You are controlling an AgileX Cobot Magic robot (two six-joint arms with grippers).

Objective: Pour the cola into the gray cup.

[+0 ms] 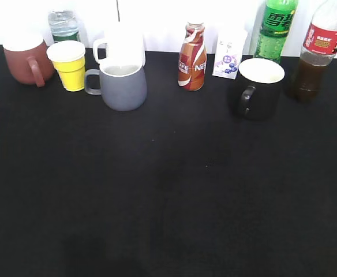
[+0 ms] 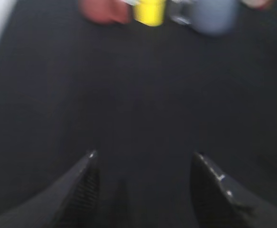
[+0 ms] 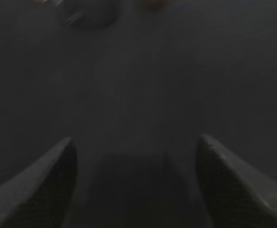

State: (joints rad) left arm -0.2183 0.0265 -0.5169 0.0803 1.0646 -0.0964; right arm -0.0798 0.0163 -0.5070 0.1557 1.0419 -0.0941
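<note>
- Cola (image 1: 321,49): tall clear plastic bottle, red label, dark liquid, at upper right of the exterior frame by the table's back edge.
- Gray cup (image 1: 122,85): rounded blue-gray ceramic with handle, upper left, just beside a yellow paper cup (image 1: 69,64).
- Black cloth table (image 1: 168,196): matte, bare across the lower frame.
- Left gripper (image 2: 143,164) and right gripper (image 3: 136,147): fingers spread apart, holding nothing.

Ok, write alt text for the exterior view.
A row of drinks and cups lines the back of a black table: a blue-gray ceramic mug left of centre, and a tall clear cola bottle with a red label at far right. Between them stand a small brown-red coffee bottle and a black mug.
</note>
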